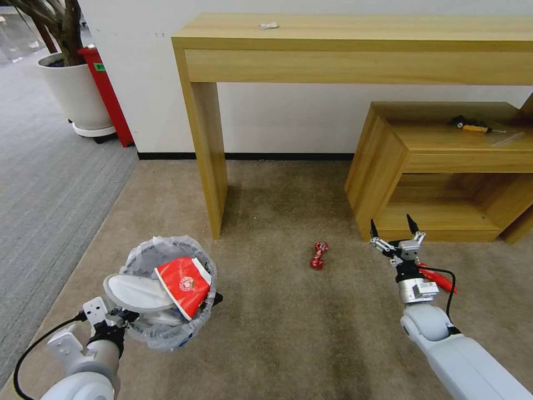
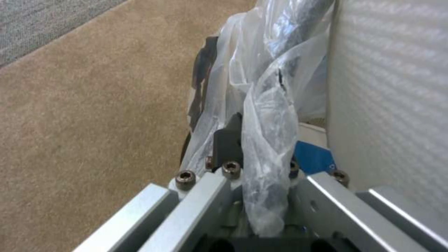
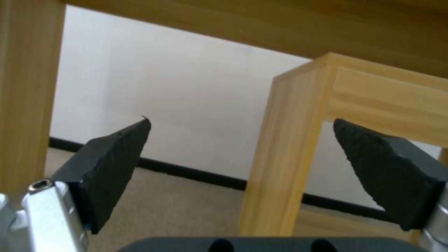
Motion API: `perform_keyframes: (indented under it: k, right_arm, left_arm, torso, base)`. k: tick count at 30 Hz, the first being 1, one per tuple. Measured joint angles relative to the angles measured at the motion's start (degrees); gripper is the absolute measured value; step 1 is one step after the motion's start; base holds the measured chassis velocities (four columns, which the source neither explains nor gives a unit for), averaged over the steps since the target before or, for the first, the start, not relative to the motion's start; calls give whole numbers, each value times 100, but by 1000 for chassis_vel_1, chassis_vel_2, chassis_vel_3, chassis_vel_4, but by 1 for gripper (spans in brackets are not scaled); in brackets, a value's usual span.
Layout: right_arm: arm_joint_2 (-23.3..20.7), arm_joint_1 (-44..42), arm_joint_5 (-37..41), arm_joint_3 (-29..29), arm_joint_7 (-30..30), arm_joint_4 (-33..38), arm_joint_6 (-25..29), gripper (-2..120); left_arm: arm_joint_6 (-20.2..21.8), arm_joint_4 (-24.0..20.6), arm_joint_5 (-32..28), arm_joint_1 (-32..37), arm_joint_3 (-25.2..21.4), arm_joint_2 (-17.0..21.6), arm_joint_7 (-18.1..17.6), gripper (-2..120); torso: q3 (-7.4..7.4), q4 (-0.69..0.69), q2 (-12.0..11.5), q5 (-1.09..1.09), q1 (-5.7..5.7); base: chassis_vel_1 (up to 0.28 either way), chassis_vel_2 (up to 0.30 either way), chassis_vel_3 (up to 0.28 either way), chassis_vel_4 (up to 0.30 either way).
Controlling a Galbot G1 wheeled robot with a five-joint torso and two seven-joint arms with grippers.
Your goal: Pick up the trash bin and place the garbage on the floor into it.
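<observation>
Spreading beige across the scene, the floor (image 1: 288,333) carries 2 visible scraps of garbage, a long red one beneath the right arm and a red wrapper (image 1: 318,255), near the desk (image 1: 355,39) leg and well apart from everything else. Next in bulk, the trash bin (image 1: 166,328) hangs off the carpet, already holding a white slipper (image 1: 139,291) and red cup (image 1: 184,286). The left gripper (image 1: 123,318) is clamped on its bagged rim. The right gripper (image 1: 395,229) hovers empty, fingers spread wide, beside the low shelf (image 1: 444,166). Risk: the pinch may catch mostly plastic liner, letting the bin slip or tip its contents.
</observation>
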Motion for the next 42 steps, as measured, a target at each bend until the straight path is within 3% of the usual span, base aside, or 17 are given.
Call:
perform_keyframes:
  k: [42]
  right_arm:
    - [113,14,41,-220,104,63,-55,100]
  left_arm:
    - [-36,74,24,-74,18,-123,17,0]
  torso:
    - [0,-1,-1,0,0]
  base:
    - [-14,14,15,-13]
